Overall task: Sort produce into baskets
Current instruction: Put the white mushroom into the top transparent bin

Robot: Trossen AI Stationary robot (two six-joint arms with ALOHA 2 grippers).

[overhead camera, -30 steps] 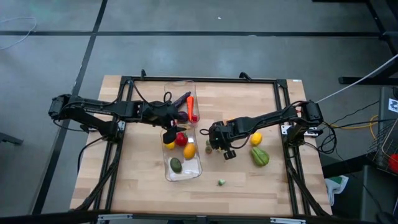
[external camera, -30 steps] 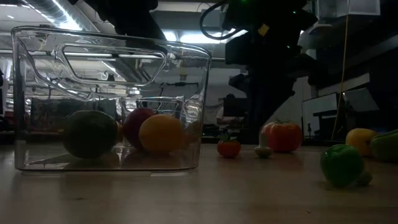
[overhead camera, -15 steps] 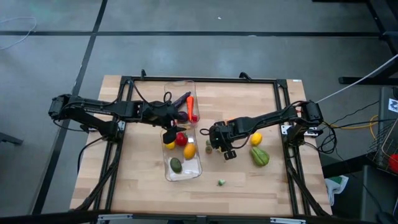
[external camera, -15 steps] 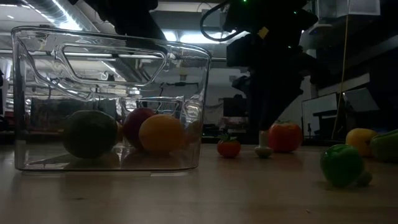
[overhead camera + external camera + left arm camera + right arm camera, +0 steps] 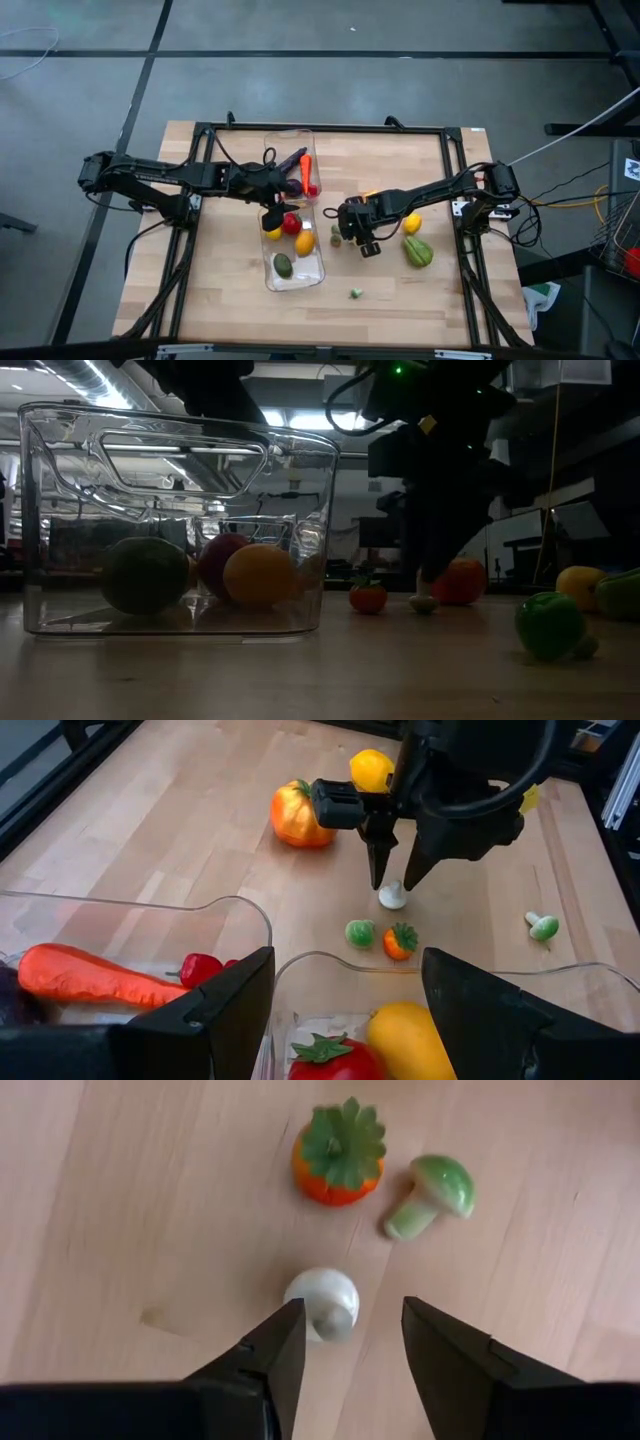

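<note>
Right tool hangs over the desk w/ fingers parted a little, straddling a small white mushroom that stands on the wood just below the tips; nothing gripped. Mushroom: smooth, glossy, rounded cap, short stub stem. Just beside it lie 2 more tiny pcs: an orange-red round pc w/ green leafy top and a green-capped mushroom w/ pale stem, nearly touching each other. Left tool sits above the baskets, fingers wide apart, holding nothing. Baskets: 2 clear plastic bins, rounded corners, thin see-through walls, set end to end. Far bin holds 1 long orange carrot, a small red pepper and a dark purple pc at the edge. Near bin holds 1 red tomato w/ green stem, a smooth yellow-orange fruit, a yellow pc and 1 dark green avocado. Loose on desk beyond the right tool: 1 ribbed orange pepper, 1 yellow lemon, 1 lobed green pepper. One more small green mushroom lies apart, nearer the front edge. Desk is pale wood planks w/ black frame.
</note>
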